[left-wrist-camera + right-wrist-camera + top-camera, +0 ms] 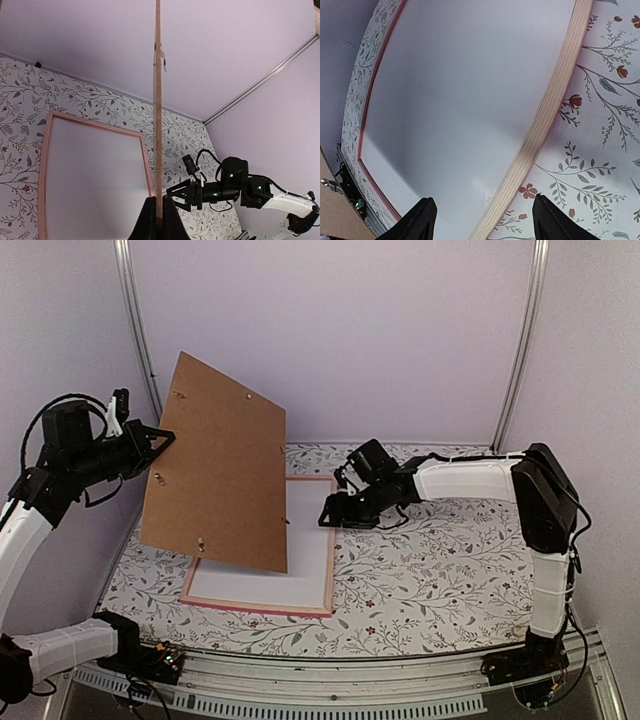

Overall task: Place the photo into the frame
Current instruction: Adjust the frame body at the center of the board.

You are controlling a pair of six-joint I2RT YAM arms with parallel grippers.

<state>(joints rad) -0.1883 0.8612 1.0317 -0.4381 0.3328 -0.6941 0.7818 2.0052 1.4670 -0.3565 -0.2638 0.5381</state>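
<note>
Right pincer (487, 220) — spread wide — hangs over right rail of the frame (545, 115).

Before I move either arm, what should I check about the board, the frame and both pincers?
1. Grip: left pincer shut on the backing board, held tilted above the frame: ok.
2. Seating: frame flat on the table: ok.
3. Readiness: right pincer open at the frame's right rail: ok.
4. Supply: photo in view: not ok, none visible.
5. Contents: white surface inside the frame: cannot tell what it is.
</note>
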